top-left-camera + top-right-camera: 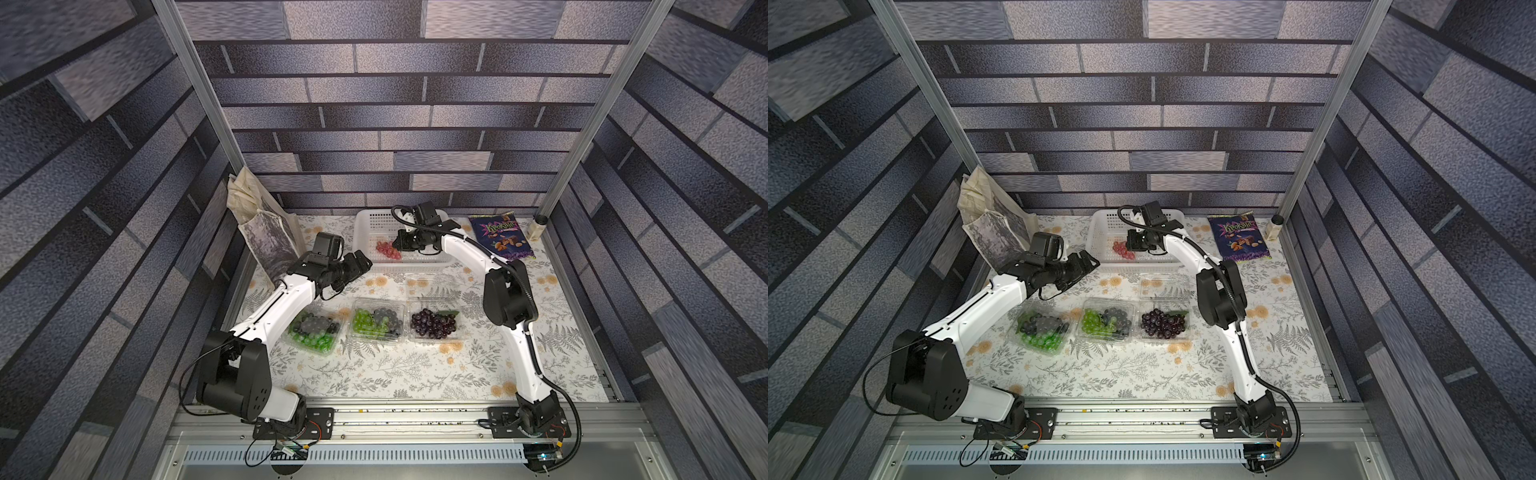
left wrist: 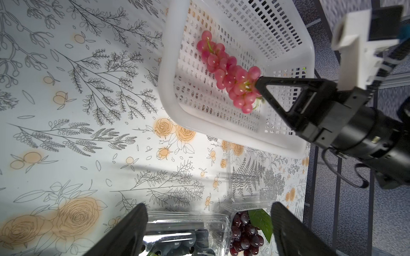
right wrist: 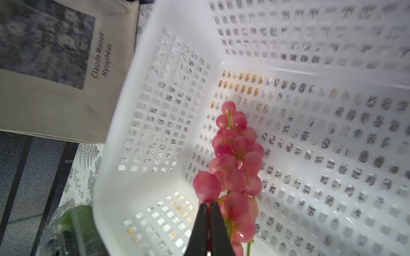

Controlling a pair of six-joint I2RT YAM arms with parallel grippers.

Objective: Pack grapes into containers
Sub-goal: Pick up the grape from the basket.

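Observation:
A bunch of red grapes [image 1: 388,250] [image 3: 235,159] lies in the white basket [image 1: 361,232]. My right gripper [image 3: 208,206] [image 1: 399,248] reaches into the basket, shut on the stem end of that bunch [image 2: 228,73]. Three clear containers stand in a row nearer the front. The left container [image 1: 332,351] and the middle container [image 1: 399,305] hold green and black grapes. The right container [image 1: 457,332] holds dark purple grapes [image 1: 432,324], and its lid [image 1: 432,286] lies open behind it. My left gripper [image 1: 361,264] [image 2: 208,232] hovers open and empty left of the basket.
A printed cloth bag [image 1: 266,241] leans at the back left, close behind my left wrist. A purple snack bag [image 1: 500,237] and a small jar [image 1: 536,228] sit at the back right. The flowered tablecloth [image 1: 395,374] covers the table.

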